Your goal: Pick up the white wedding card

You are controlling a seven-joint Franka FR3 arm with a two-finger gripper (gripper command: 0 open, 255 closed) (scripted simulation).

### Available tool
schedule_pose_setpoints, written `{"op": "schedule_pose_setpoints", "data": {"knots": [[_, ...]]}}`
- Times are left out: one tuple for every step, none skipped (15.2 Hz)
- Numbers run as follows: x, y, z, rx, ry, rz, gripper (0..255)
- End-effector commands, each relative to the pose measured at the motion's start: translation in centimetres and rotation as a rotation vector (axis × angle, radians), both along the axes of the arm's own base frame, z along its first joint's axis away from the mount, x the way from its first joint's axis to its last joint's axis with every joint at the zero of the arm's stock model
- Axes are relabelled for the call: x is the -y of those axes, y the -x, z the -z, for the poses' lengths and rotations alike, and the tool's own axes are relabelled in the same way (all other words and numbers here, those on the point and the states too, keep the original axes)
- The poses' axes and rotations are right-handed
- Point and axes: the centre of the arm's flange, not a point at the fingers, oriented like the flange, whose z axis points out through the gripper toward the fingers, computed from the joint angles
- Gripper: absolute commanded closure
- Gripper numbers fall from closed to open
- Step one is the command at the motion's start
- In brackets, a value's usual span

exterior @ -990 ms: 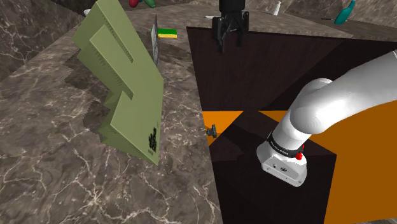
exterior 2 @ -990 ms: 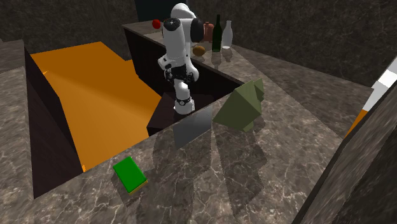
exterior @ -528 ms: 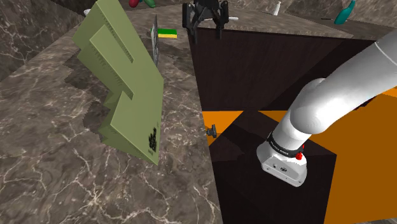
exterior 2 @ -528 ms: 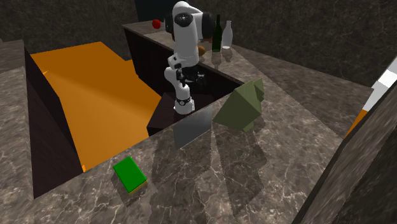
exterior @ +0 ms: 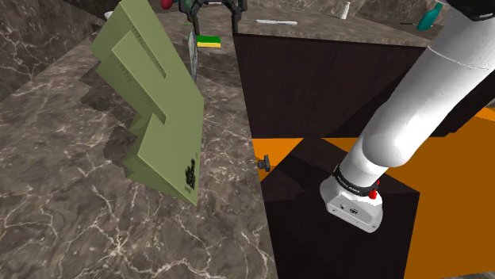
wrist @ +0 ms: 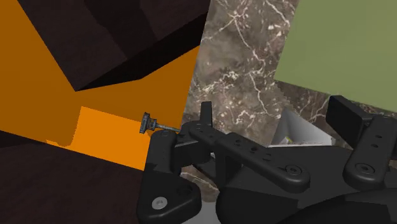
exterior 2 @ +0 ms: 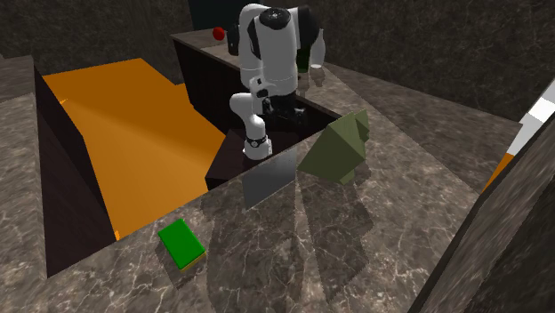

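The gripper (exterior: 211, 9) sits at the top edge of the shoulder view with its two black fingers (wrist: 205, 118) spread wide and nothing clasped between them. In the wrist view a corner of the pale grey-white card (wrist: 298, 131) shows in the gap between the fingers, nearer one finger than the other, and neither is seen to touch it. The card stands upright on its edge on the marble counter (exterior: 55, 198). It appears edge-on, as a thin sliver, just below the gripper at the top centre of the shoulder view, and as a flat grey panel at the middle of the second exterior view. It stands close to the counter's edge, where the surface drops into a dark cabinet wall (exterior: 333, 87) with the orange floor (exterior 2: 116, 116) below; a small knob (exterior: 267, 162) sticks out of that wall. On the card's other side a large olive block (exterior: 151, 103) rises just beside it, so the card stands in a narrow lane between the block and the drop. A green-and-yellow sponge (exterior 2: 182, 243) lies flat well apart from the card, at the lower left of the second exterior view. Bare marble spreads across that view's lower right. The white arm (exterior: 420, 103) rises from the stand (exterior: 349, 238) at the shoulder view's lower right.
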Motion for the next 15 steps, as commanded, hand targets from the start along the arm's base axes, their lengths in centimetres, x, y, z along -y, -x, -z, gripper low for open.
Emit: {"op": "schedule_pose_setpoints", "data": {"knots": [[-1.6, -1.8, -0.7, 0.0, -0.003, 0.042, 0], [-2.3, -2.8, -1.1, 0.0, -0.004, 0.06, 0], [-2.9, -3.8, -1.5, 0.0, -0.005, 0.079, 0], [-3.5, -4.8, -1.9, 0.0, -0.006, 0.098, 0], [-3.8, -5.2, -2.0, 0.0, -0.007, 0.105, 0], [-3.8, -5.2, -1.5, 0.0, -0.007, 0.105, 0], [-3.8, -5.2, -1.0, 0.0, -0.007, 0.105, 0], [-3.8, -5.2, -0.4, 0.0, -0.007, 0.105, 0], [-3.8, -5.2, 0.1, 0.0, -0.007, 0.105, 0], [-3.8, -5.2, 0.6, 0.0, -0.007, 0.105, 0], [-3.8, -5.2, 1.1, 0.0, -0.007, 0.105, 0], [-3.8, -5.2, 2.0, 0.0, -0.007, 0.105, 0], [-3.8, -5.2, 2.0, 0.0, -0.007, 0.105, 0], [-3.8, -5.2, 2.0, 0.0, -0.007, 0.105, 0], [-3.8, -5.2, 2.0, 0.0, -0.007, 0.105, 255]]}}
